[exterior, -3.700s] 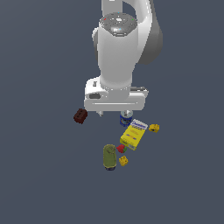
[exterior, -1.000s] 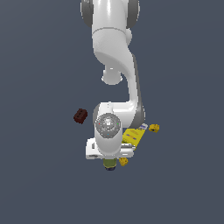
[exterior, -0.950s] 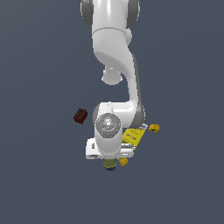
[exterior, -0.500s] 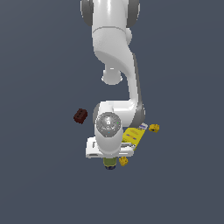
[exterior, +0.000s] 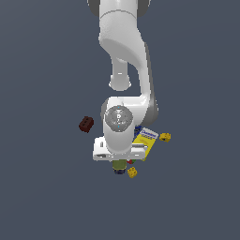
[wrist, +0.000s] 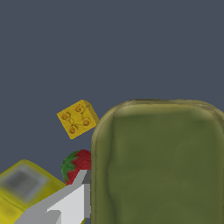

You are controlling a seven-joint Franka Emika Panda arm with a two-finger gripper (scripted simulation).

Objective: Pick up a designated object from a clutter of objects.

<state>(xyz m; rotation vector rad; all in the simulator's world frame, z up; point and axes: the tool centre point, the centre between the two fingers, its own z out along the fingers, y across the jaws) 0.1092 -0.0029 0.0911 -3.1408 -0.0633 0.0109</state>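
Note:
The designated object (exterior: 119,166), a rounded rectangular tin with an olive-green top and dark blue sides, hangs just under my hand in the exterior view. Its olive top (wrist: 157,166) fills much of the wrist view. My gripper (exterior: 119,158) is shut on it; one grey finger (wrist: 65,203) presses against its side and the other finger is out of view. The rest of the clutter of objects lies around it: a yellow brick (exterior: 132,172) (wrist: 78,118), a strawberry (wrist: 75,165) and a flat yellow box (exterior: 145,140) (wrist: 19,188).
A second yellow brick (exterior: 165,137) lies at the exterior view's right of the box. A dark red-brown brick (exterior: 86,124) sits apart at the exterior view's left. The arm hides most of a blue can (exterior: 138,131).
My hand has risen, and the tin has come up with it, away from the yellow brick. The other objects have stayed where they were.

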